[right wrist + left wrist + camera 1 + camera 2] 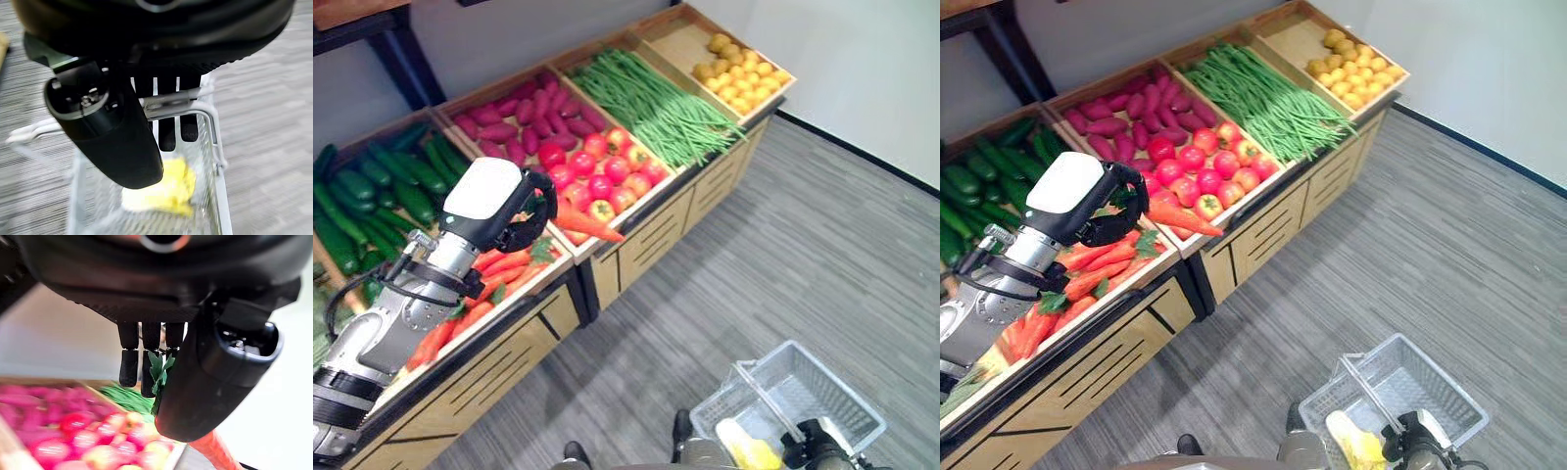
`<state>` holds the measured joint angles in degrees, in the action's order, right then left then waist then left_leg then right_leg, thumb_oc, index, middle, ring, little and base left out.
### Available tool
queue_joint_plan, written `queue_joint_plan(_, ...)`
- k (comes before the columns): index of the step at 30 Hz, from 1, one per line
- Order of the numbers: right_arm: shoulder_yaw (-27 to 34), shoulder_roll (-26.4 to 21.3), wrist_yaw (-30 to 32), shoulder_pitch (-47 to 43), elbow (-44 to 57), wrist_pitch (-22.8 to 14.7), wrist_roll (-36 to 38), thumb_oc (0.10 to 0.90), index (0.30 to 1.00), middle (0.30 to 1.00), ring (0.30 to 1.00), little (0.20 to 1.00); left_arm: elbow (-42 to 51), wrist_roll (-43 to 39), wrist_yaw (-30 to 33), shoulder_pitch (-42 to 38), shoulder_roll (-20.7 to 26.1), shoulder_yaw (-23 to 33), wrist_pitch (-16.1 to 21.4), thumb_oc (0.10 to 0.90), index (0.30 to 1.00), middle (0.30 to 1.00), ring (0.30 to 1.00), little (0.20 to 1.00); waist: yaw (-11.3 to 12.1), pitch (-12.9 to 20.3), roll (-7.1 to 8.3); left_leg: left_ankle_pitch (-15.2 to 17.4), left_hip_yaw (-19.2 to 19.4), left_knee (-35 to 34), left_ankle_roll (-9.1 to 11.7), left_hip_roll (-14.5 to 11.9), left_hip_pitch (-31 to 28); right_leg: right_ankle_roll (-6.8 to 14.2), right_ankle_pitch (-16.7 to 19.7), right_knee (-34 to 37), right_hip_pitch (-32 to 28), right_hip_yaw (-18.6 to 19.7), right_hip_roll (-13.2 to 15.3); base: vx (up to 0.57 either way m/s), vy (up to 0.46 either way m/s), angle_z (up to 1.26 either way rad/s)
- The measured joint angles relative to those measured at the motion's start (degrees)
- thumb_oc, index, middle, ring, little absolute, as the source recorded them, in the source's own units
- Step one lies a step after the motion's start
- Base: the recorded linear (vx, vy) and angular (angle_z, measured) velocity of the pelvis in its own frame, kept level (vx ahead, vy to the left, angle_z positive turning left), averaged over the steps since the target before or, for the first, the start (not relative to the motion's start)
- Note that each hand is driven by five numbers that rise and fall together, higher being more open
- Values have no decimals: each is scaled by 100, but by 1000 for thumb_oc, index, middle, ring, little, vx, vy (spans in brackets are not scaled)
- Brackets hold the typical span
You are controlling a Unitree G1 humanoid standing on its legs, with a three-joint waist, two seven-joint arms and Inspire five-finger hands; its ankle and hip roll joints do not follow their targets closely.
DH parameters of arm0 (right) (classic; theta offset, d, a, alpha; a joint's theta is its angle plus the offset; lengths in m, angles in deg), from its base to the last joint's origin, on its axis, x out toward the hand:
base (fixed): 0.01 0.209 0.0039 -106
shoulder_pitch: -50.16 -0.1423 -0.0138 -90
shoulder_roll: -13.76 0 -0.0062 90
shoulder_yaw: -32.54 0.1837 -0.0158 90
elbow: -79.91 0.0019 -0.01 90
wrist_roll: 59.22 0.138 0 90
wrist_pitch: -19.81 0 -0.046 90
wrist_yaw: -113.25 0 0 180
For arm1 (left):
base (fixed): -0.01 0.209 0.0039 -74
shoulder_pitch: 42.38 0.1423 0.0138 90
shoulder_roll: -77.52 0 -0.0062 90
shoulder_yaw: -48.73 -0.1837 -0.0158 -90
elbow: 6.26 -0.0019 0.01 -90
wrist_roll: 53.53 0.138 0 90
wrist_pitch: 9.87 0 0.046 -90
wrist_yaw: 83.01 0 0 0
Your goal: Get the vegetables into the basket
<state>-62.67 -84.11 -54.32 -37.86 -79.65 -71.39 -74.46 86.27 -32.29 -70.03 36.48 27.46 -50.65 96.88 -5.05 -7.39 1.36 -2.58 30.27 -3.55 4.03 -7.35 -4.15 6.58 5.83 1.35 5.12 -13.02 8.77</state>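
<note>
A long wooden produce stand (636,230) runs from the lower left of the frame to the upper right, split into bins: cucumbers (372,191) at far left, then carrots (494,279), purple sweet potatoes (524,113) behind tomatoes (602,176), green beans (656,103), and yellow fruit (739,73) at the upper right. Grey carpet floor (773,255) fills the right side.

At the lower right, a grey plastic basket (832,392) hangs from the right hand (112,142), whose fingers curl round the metal handle (181,100). Something yellow (171,188) already lies inside.

At centre left, the left hand (514,211) is raised over the carrot bin, fingers and thumb wrapped round the leafy end of one carrot (587,223). Its orange tip points right, over the edge of the tomato bin.

The step in hand looks like carrying that carrot across to the basket, which sits well apart from it, down and to the right. The grip is at the stalk end, so the long tip may swing; a level, unhurried sweep would serve best. It should clear the front edge of the stand, reach over the open basket beside the handle, and let go low so the carrot lands next to the yellow item rather than tipping off the rim.
</note>
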Motion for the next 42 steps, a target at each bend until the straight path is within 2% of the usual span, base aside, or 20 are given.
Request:
queue_joint_plan(8, 54, -139, 40, 80, -68, 46, 41, 400, 300, 300, 300, 300, -79, -218, -47, -170, -373, -291, -6, 400, 300, 300, 300, 300, -147, -12, -355, -36, -112, 241, 39, -205, 155, -153, 71, -3, 154, 163, -198, -21, -171, -13)
queue_joint_plan(11, 46, -187, 54, 31, -52, 18, 43, 400, 300, 300, 300, 300, -134, -221, -49, -284, -414, -458, -31, 400, 300, 300, 300, 300, -59, -44, -360, -41, -371, 513, 39, -264, 174, -208, 3, -9, 128, 275, -226, -1, -46, -20)
queue_joint_plan(13, 34, -231, 65, -118, -64, -13, 47, 400, 300, 300, 300, 300, -129, -223, -46, -268, -457, -463, -34, 400, 300, 300, 300, 300, 136, -78, -322, -50, -1090, 923, 44, -258, 241, -302, 42, -39, 114, 574, -244, 15, 12, -69)
queue_joint_plan(14, -43, -257, 79, -273, -90, -7, 49, 400, 300, 300, 300, 300, -133, -255, -10, -248, -478, -461, -29, 400, 300, 300, 300, 300, 274, -186, -99, 214, -2352, 1636, 121, -36, 675, -476, 94, -27, 157, 959, -126, 42, 31, -146)
queue_joint_plan(15, -81, -337, 148, -475, -82, -46, 47, 400, 300, 300, 300, 300, -90, -263, 18, -146, -358, -457, 60, 400, 300, 300, 300, 300, 546, -166, -145, 449, -3812, 721, 296, 241, 610, -478, 128, 56, 325, 1373, -189, 37, 41, -140)
queue_joint_plan(18, -194, -340, 149, -599, -87, -114, 46, 400, 300, 300, 300, 300, -70, -264, 70, -140, -359, -455, 101, 400, 300, 300, 300, 300, 525, -171, -184, 450, -4398, 430, 255, 374, 902, -450, 151, 51, 385, 1604, -358, 34, 171, -90)
queue_joint_plan(19, -208, -342, 155, -590, -58, -145, 45, 400, 300, 300, 300, 300, -54, -265, 73, -135, -340, -455, 97, 400, 300, 300, 300, 300, 522, -166, -199, 482, -4338, 476, 150, 436, 896, -381, 186, 43, 395, 1672, -398, 2, 230, -73)
queue_joint_plan(20, -230, -309, 178, -582, -47, -167, 45, 400, 300, 300, 300, 300, -41, -280, 85, -135, -309, -445, 97, 400, 300, 300, 300, 300, 515, -164, -200, 313, -4275, 559, 104, 463, 887, -343, 210, 33, 392, 1718, -379, 2, 148, -72)
queue_joint_plan(22, -264, -230, 182, -429, 141, -259, 46, 400, 300, 300, 300, 300, -34, -336, 76, -126, -279, -456, 96, 400, 300, 300, 300, 300, 378, -197, 72, 167, -3873, 408, -161, 715, 740, -178, 189, 47, 393, 1662, -77, -67, 331, -53)
queue_joint_plan(23, -268, -186, 185, -327, 135, -259, 45, 400, 300, 300, 300, 300, -36, -337, 76, -127, -255, -458, 94, 400, 300, 300, 300, 300, 303, -177, 166, 118, -3808, 359, -204, 824, 712, -148, 294, 94, 393, 1647, 19, -93, 391, -44)
queue_joint_plan(24, -236, -121, 194, -354, 142, -216, 44, 400, 300, 300, 300, 300, -66, -387, 91, -121, -209, -478, 66, 400, 300, 300, 300, 300, 300, -189, 257, 134, -3633, 376, -295, 917, 683, 95, 475, 6, 443, 1738, 178, -75, 249, -41)
queue_joint_plan(30, -274, 8, 165, -376, 217, -147, 39, 400, 300, 300, 300, 300, -98, -418, 56, -112, -149, -582, 46, 400, 300, 300, 300, 300, 206, -185, 341, 309, -2894, 440, -534, 1261, 624, 289, 688, 7, 698, 2000, 423, -105, 181, -60)
queue_joint_plan(32, -305, 47, 114, -358, 260, -137, 30, 400, 300, 300, 300, 300, -90, -419, 30, -81, -102, -583, 64, 400, 300, 300, 300, 300, 270, -204, 392, 373, -2607, 475, -588, 1284, 536, 270, 854, 19, 793, 1847, 394, -182, 69, -70)
queue_joint_plan(34, -339, 67, 114, -407, 314, -93, 28, 400, 300, 300, 300, 300, -65, -422, 30, -74, -13, -523, 65, 400, 300, 300, 300, 300, 324, -246, 372, 450, -2342, 679, -673, 1163, 681, 272, 1374, 166, 911, 1405, 305, -140, 51, -76)
queue_joint_plan(35, -399, 57, 104, -482, 303, -88, -7, 400, 300, 300, 300, 300, -57, -420, 17, -75, -61, -397, 68, 400, 300, 300, 300, 300, 388, -329, 223, 379, -2199, 587, -693, 890, 675, 134, 1167, -78, 1006, 302, 213, -124, 46, -64)
queue_joint_plan(36, -387, 51, 109, -464, 247, -32, -15, 400, 300, 300, 300, 300, -56, -421, 14, -67, -145, -387, 65, 400, 300, 300, 300, 300, 442, -357, 117, 329, -2187, 533, -679, 756, 612, 144, 674, -676, 944, -107, 290, -94, 36, -56)
queue_joint_plan(37, -344, 27, 124, -445, 174, 34, -15, 400, 300, 300, 300, 300, -51, -421, -2, -65, -132, -387, 73, 400, 300, 300, 300, 300, 546, -365, 90, 315, -2141, 510, -656, 673, 554, 179, 400, -1030, 795, -169, 384, -51, 20, -30)
queue_joint_plan(38, -357, -23, 120, -398, 182, 42, -29, 400, 300, 300, 300, 300, -56, -424, -13, -68, -123, -377, 65, 400, 300, 300, 300, 300, 615, -374, 79, 313, -2062, 511, -651, 625, 512, 256, -21, -1344, 690, -92, 457, -46, -22, -39)
queue_joint_plan(39, -353, -61, 127, -355, 194, 38, -63, 400, 300, 300, 300, 300, -60, -427, -15, -66, -81, -378, 47, 400, 300, 300, 300, 300, 711, -369, 86, 310, -2008, 490, -646, 592, 464, 333, -225, -1465, 548, 89, 521, -13, -55, -31)
queue_joint_plan(42, -374, -172, 125, -330, 358, 17, -67, 400, 300, 300, 300, 300, -57, -432, -72, -65, 5, -344, -17, 400, 300, 300, 300, 300, 786, -354, 124, 208, -1916, 376, -468, 583, 357, 429, -510, -790, -98, 323, 628, -2, -102, -20)
